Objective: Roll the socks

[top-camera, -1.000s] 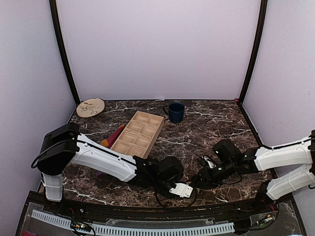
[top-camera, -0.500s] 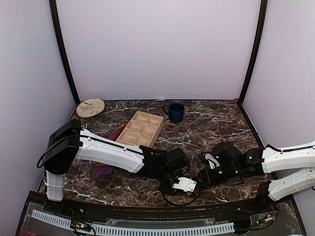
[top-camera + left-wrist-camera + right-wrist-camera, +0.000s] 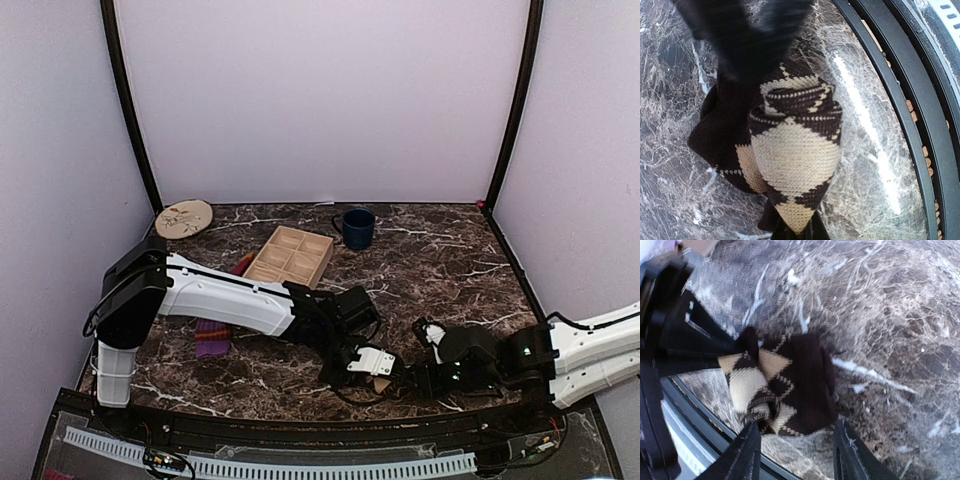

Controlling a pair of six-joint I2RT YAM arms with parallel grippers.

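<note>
The dark brown sock with tan argyle diamonds is a rolled bundle on the marble, close to the table's front edge. My left gripper is shut on its tapered end. In the top view the left gripper lies low by the front edge, and only a tan corner of the argyle sock shows. My right gripper is open, and the argyle sock sits just beyond its spread fingers. The purple striped sock lies flat at the left, under the left arm.
A wooden compartment tray stands mid-table with a dark blue mug behind it. A round patterned disc lies at the back left. A black rail runs along the front edge right beside the bundle.
The left arm has barely moved, with the argyle bundle in its grip. The right arm has moved slightly to the right and its jaws have widened.
</note>
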